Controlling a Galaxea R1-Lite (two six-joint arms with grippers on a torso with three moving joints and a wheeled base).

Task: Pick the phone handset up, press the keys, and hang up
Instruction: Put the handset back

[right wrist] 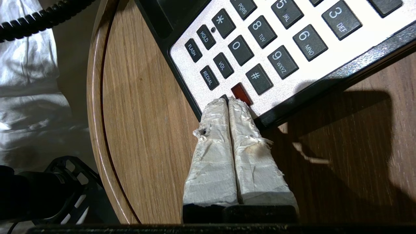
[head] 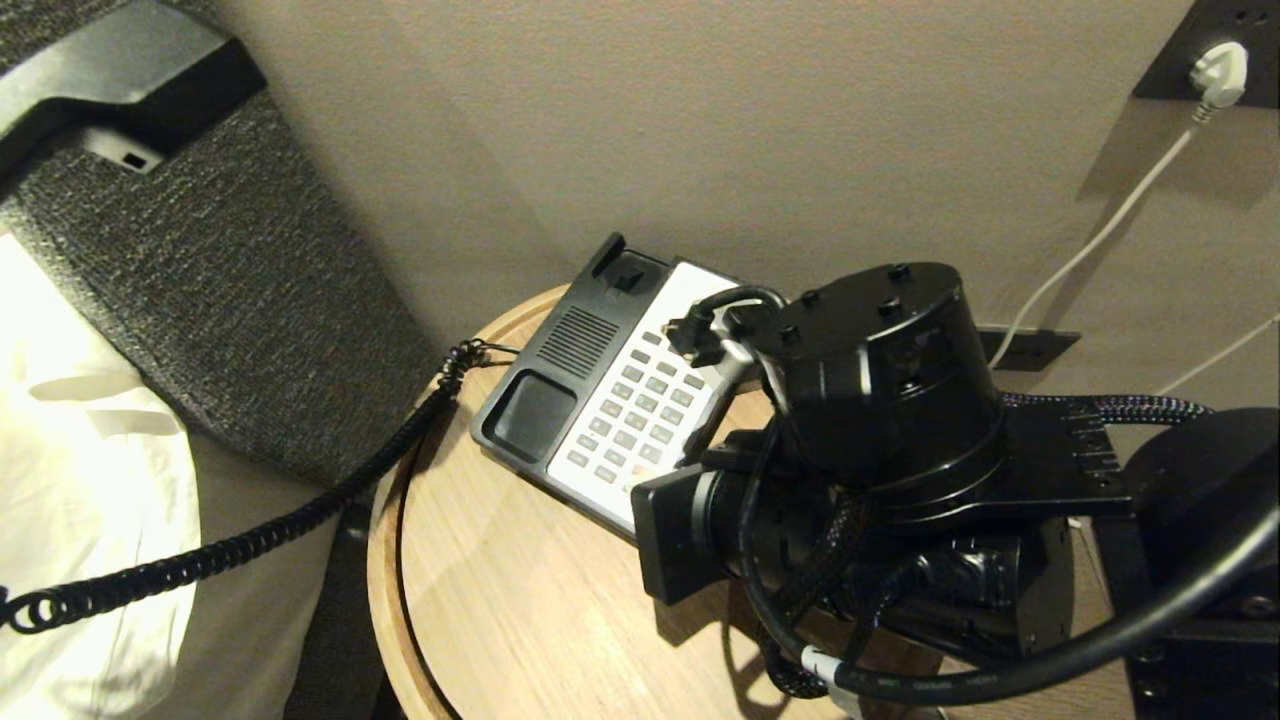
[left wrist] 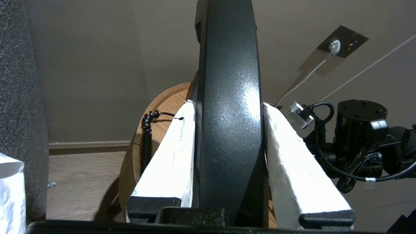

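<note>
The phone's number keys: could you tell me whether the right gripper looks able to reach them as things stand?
Probably yes: the right gripper, shut, sits at the keypad's near edge, nothing between. The handset is held away in the left gripper.

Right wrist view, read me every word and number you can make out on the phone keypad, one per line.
All on dark keys of the black-and-white phone base:
"FLASH"
"HOLD"
"REDIAL"
"VOL"
"*"
"0"
"#"
"8 TUV"
"9 WXYZ"
"6 MNO"
"3 DEF"
"PQRS" (digit cut off)
"JKL" (digit partly cut off)
The red key shows no readable text.
Head view keypad is too small to read.
</note>
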